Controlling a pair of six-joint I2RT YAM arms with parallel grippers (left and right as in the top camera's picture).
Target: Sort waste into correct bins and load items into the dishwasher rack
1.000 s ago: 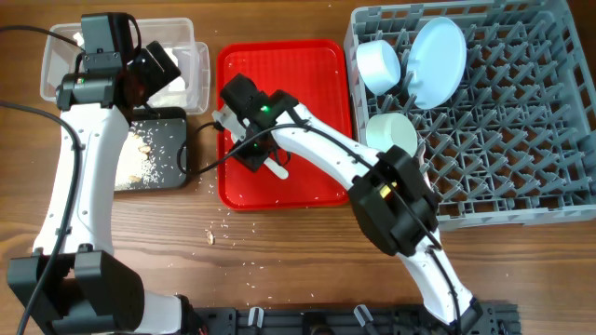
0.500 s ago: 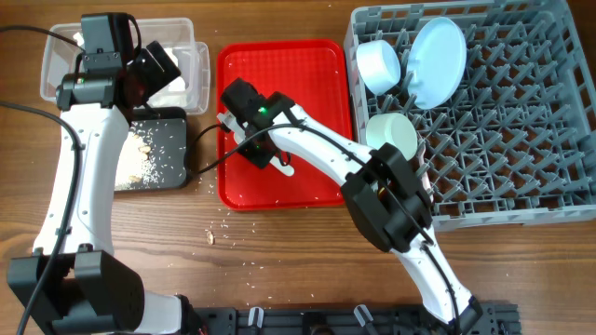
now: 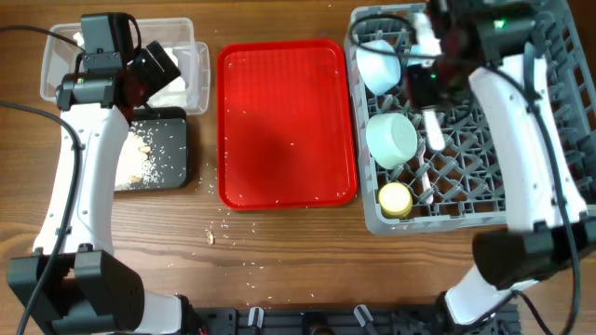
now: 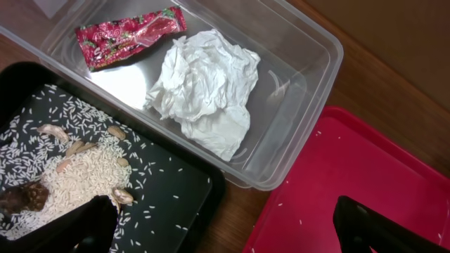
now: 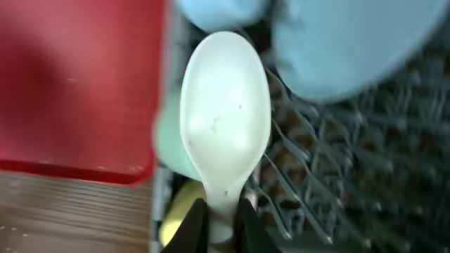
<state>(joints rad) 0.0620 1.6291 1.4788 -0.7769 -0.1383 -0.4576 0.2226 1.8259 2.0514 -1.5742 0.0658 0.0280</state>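
Note:
My right gripper (image 5: 223, 218) is shut on the handle of a white plastic spoon (image 5: 225, 112). It holds the spoon (image 3: 434, 130) over the left part of the grey dishwasher rack (image 3: 521, 200). In the rack are two pale bowls (image 3: 379, 63) (image 3: 392, 138), a yellow cup (image 3: 396, 199) and a pale blue plate (image 5: 337, 42). My left gripper (image 4: 225, 235) hangs open above the black tray (image 4: 176, 183) and the red tray's corner. The clear tub (image 4: 309, 77) holds a crumpled napkin (image 4: 204, 88) and a red wrapper (image 4: 126, 35). Rice and food scraps (image 4: 77, 176) lie in the black tray.
The flat red serving tray (image 3: 284, 121) lies between the bins and the rack, with a few rice grains on it. Crumbs (image 3: 219, 228) are scattered on the wooden table in front of it. The left arm rises along the table's left side.
My right gripper closed on the spoon on the red tray, lifted it and swung right to above the rack. The left arm has not moved.

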